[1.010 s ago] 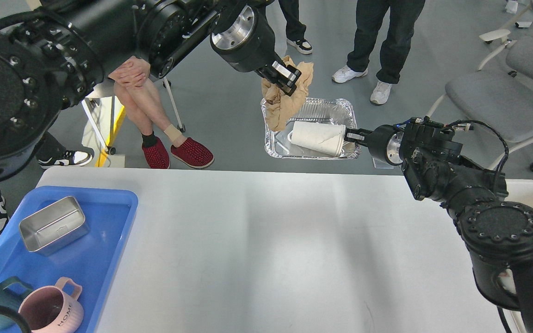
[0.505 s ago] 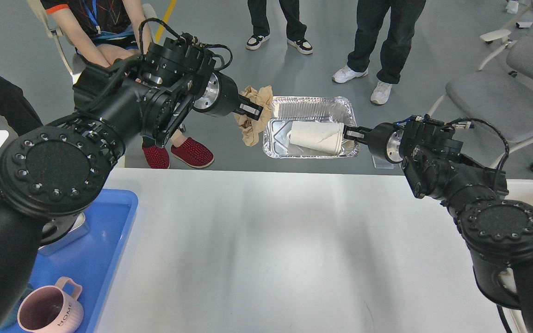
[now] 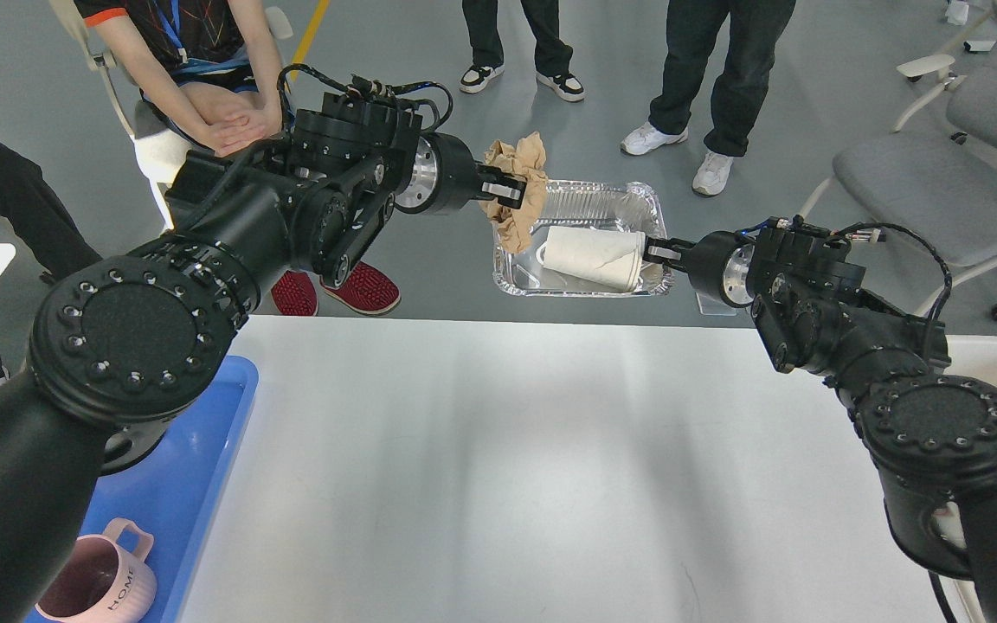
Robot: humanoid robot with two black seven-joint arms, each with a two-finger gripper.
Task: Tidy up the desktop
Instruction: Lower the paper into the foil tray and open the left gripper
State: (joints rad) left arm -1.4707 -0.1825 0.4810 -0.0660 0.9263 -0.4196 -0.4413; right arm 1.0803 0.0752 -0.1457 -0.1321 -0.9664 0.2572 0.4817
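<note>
The white desktop (image 3: pixel 498 467) fills the lower view. Beyond its far edge my right gripper (image 3: pixel 656 253) is shut on the right rim of a silver foil tray (image 3: pixel 585 201) and holds it out over the floor. A white crumpled paper roll (image 3: pixel 594 257) lies in the tray. My left gripper (image 3: pixel 509 185) is shut on a crumpled brown paper wad (image 3: pixel 523 197) and holds it at the tray's left rim, partly over it.
A blue plastic tray (image 3: pixel 187 484) sits at the desktop's left end with a pink mug (image 3: pixel 92 584) in it, largely hidden by my left arm. A white-rimmed bin (image 3: pixel 996 359) shows at the right edge. People and grey chairs (image 3: pixel 940 173) stand beyond the table.
My left arm has swung down and round with the brown paper; in the last half second the wad moved right and up to the foil tray's left rim. The right arm and tray have not moved.
</note>
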